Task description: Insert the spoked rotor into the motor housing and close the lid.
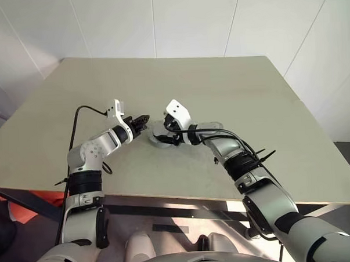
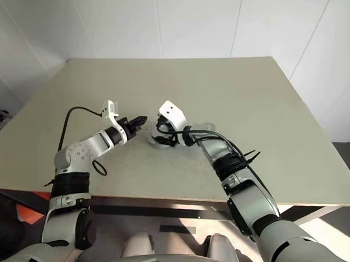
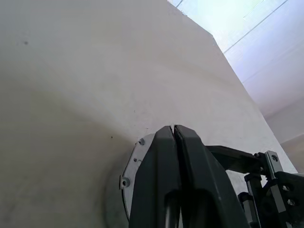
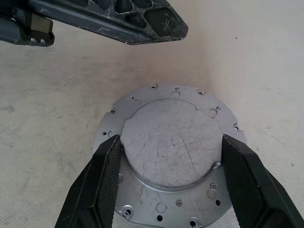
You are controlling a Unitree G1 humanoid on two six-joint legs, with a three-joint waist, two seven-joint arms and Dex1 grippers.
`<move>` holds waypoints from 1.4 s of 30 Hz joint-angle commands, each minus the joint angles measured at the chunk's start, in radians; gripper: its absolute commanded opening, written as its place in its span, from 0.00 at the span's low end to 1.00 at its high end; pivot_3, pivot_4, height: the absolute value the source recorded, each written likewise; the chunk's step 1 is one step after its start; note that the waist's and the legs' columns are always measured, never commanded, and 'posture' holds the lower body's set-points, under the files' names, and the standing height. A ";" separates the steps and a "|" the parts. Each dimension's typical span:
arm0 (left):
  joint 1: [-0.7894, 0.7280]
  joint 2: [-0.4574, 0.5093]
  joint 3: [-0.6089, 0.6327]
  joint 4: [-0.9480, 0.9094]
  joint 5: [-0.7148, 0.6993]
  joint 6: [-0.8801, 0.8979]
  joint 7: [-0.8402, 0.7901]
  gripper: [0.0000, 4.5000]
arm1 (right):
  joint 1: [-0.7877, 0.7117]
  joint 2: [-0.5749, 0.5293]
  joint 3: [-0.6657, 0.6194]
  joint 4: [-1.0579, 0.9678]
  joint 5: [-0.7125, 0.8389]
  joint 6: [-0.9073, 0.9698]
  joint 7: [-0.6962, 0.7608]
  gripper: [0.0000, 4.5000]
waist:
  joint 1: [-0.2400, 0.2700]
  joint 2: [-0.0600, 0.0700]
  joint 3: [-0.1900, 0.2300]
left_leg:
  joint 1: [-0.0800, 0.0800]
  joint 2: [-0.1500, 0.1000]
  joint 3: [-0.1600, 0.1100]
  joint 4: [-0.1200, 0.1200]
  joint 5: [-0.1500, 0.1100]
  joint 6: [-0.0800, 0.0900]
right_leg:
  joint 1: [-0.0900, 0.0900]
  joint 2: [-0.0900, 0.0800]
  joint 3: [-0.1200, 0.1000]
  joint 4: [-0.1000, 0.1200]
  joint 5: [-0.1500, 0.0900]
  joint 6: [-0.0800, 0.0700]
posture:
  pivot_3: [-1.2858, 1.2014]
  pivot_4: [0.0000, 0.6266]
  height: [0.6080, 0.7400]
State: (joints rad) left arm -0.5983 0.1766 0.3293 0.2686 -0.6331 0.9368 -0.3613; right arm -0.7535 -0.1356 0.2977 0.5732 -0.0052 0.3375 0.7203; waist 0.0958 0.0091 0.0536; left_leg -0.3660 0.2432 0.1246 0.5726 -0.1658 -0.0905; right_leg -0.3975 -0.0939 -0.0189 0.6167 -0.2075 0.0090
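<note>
Lid (image 4: 172, 142) lies flat on the table (image 1: 237, 93), face up, 1 round silver piece near the middle. You see your right gripper (image 4: 171, 183) slanting down with both fingers wide, 1 at each side of its raised disc. Your left gripper (image 1: 142, 122), fingers pressed together, points nearly level toward it.

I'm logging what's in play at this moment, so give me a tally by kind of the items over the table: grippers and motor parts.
Round silver-grey metal part with holed flange, lying flat on the table: 1
Robot grippers: 2 (left gripper shut; right gripper spread either side of the part's raised disc)
Total: 3
</note>
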 commanded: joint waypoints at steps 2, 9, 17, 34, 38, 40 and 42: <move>-0.031 -0.011 0.023 0.002 -0.069 0.072 -0.007 0.01 | 0.029 -0.019 0.018 0.031 -0.041 0.033 -0.018 0.70 | 0.000 0.000 0.000 | 0.000 0.000 0.000 0.000 0.000 0.000 | 0.000 0.000 0.000 0.000 0.000 0.000 | 0.52 0.00 1.00; -0.014 -0.048 0.039 0.059 -0.083 0.169 0.076 0.01 | 0.011 -0.013 0.011 0.043 -0.041 0.031 -0.031 0.70 | 0.000 0.000 0.000 | 0.000 0.000 0.000 0.000 0.000 0.000 | 0.000 0.000 0.000 0.000 0.000 0.000 | 0.52 0.00 1.00; 0.009 -0.033 0.060 0.056 -0.083 0.181 0.127 0.01 | 0.008 -0.020 0.004 0.037 -0.038 0.033 -0.037 0.70 | 0.000 0.001 -0.001 | 0.002 0.000 0.000 -0.001 0.000 0.000 | 0.002 0.000 0.000 -0.002 -0.001 0.001 | 0.52 0.00 1.00; 0.013 -0.020 0.072 0.049 -0.103 0.188 0.144 0.00 | 0.054 -0.072 -0.025 -0.229 0.064 0.092 0.110 1.00 | 0.000 0.001 -0.001 | 0.000 0.000 0.000 -0.007 0.000 0.000 | 0.002 0.000 -0.002 -0.010 0.000 0.000 | 0.52 0.00 1.00; 0.004 -0.008 0.075 0.059 -0.107 0.191 0.131 0.00 | 0.056 -0.079 -0.076 -0.314 0.129 0.152 0.131 1.00 | 0.000 0.002 0.000 | -0.003 0.000 0.000 -0.009 0.001 -0.001 | -0.002 0.001 -0.002 -0.010 0.000 0.000 | 0.52 0.00 1.00; -0.007 0.003 0.086 0.073 -0.113 0.192 0.124 0.00 | 0.043 -0.075 -0.107 -0.327 0.156 0.190 0.118 1.00 | 0.000 0.002 0.000 | -0.003 0.000 0.000 -0.009 0.001 -0.001 | -0.002 0.001 -0.002 -0.010 0.000 0.000 | 0.52 0.00 1.00; -0.019 0.016 0.092 0.084 -0.121 0.195 0.112 0.00 | 0.030 -0.075 -0.125 -0.317 0.161 0.212 0.097 1.00 | 0.000 0.002 0.000 | -0.002 0.000 0.000 -0.009 0.001 -0.001 | -0.002 0.001 -0.002 -0.010 0.000 0.000 | 0.52 0.00 1.00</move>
State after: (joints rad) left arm -0.6042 0.1740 0.4113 0.3425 -0.7532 1.1240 -0.2466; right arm -0.6977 -0.2105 0.2022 0.2911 0.1313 0.5356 0.8309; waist 0.0958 0.0107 0.0532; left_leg -0.3681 0.2434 0.1248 0.5639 -0.1653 -0.0909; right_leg -0.3989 -0.0928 -0.0209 0.6064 -0.2077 0.0094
